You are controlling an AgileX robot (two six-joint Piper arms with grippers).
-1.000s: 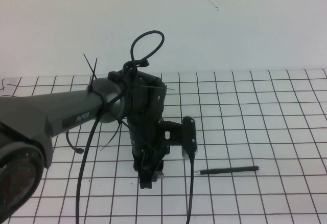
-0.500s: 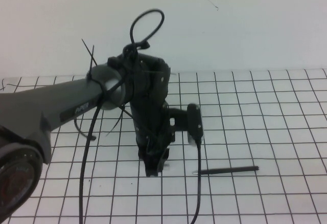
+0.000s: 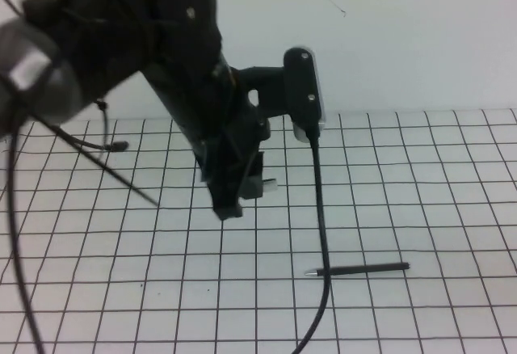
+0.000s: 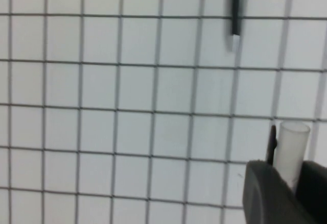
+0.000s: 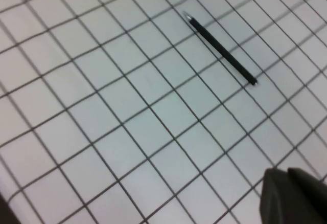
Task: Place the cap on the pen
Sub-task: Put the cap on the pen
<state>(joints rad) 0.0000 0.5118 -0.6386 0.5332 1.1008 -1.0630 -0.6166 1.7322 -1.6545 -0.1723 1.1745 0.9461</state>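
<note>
The pen [image 3: 359, 270] is a thin black stick with a silver tip pointing left, lying flat on the grid mat right of centre. It also shows in the left wrist view [image 4: 235, 9] and the right wrist view [image 5: 220, 47]. My left gripper [image 3: 234, 200] hangs raised above the mat, up and left of the pen, shut on a whitish translucent cap [image 4: 291, 144] with a dark clip. The cap shows as a small white piece in the high view [image 3: 266, 184]. My right gripper [image 5: 294, 183] is out of the high view, its fingers together and empty, well off from the pen.
A thick black cable [image 3: 321, 208] hangs from the left wrist camera [image 3: 303, 91] and drops past the pen's tip to the front edge. Thin cables and zip ties [image 3: 105, 148] trail off the left arm. A white wall stands behind the grid mat [image 3: 452, 192].
My left arm has lifted well up off the mat with the cap in its fingers. The pen has stayed where it was.
</note>
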